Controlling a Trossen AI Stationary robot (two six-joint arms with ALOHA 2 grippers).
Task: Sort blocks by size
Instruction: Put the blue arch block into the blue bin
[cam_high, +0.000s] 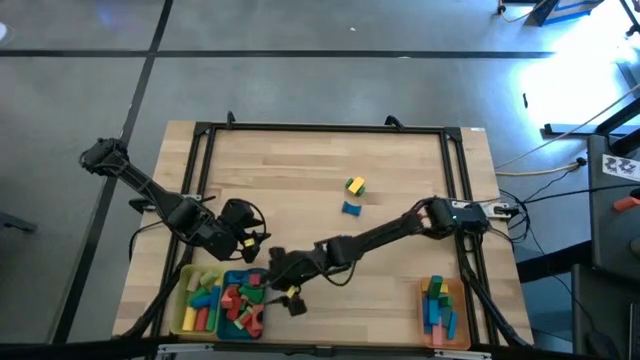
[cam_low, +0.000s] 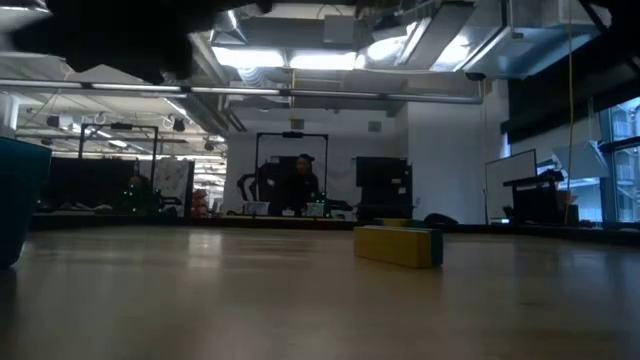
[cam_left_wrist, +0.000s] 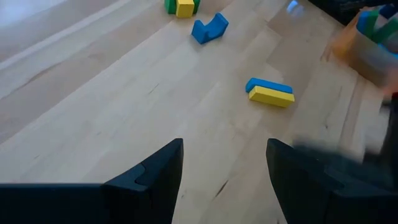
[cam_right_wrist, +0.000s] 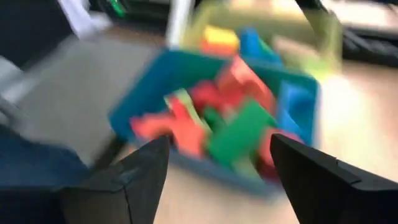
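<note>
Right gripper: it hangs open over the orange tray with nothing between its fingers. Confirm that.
Wrong tray. The right gripper hangs open and empty over the teal tray, packed with red and green blocks; the right wrist view shows it. The orange tray sits at the table's other near corner in the high view.

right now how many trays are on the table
3: a yellow tray and a teal tray side by side at the high view's bottom left, and an orange tray at its bottom right. None appears hidden.
</note>
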